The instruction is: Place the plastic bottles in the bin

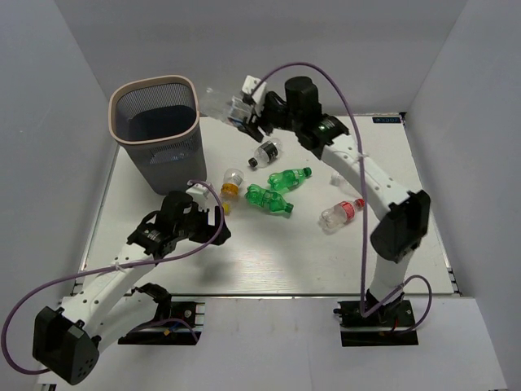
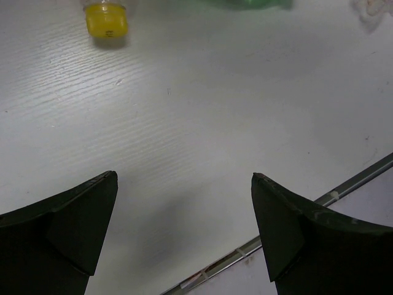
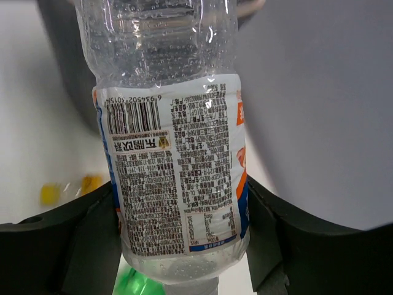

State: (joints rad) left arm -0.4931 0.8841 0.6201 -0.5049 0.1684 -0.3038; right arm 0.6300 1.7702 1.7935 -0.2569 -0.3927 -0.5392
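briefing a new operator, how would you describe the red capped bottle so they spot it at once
Find the mesh bin at the table's far left, then look across to the right side. The bottle lies there, clear with a red cap and red band; its nearest neighbour is another clear bottle.

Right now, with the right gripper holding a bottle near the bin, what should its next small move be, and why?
Probably shift the right gripper left: the labelled bottle it clamps seems just outside the rim of the bin, not yet over its opening.
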